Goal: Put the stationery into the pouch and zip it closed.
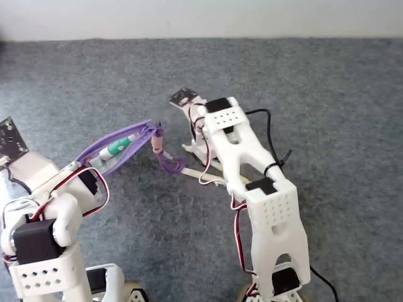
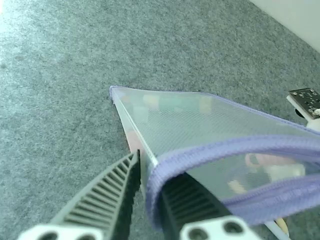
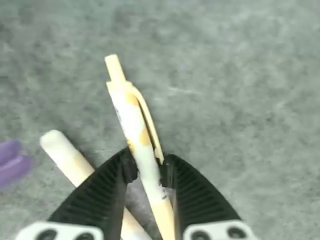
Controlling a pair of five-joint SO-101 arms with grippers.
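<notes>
Right wrist view: gripped, orange-blotched pen (image 3: 137,135)

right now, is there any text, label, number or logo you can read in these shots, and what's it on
No text can be read anywhere.
Pen in the right gripper: a few small dark marks on the barrel, too blurred to read.
Pouch clamped by the left gripper: no print visible on its clear side or purple zip edge.
Circuit board on an arm's wrist: nothing legible.
</notes>
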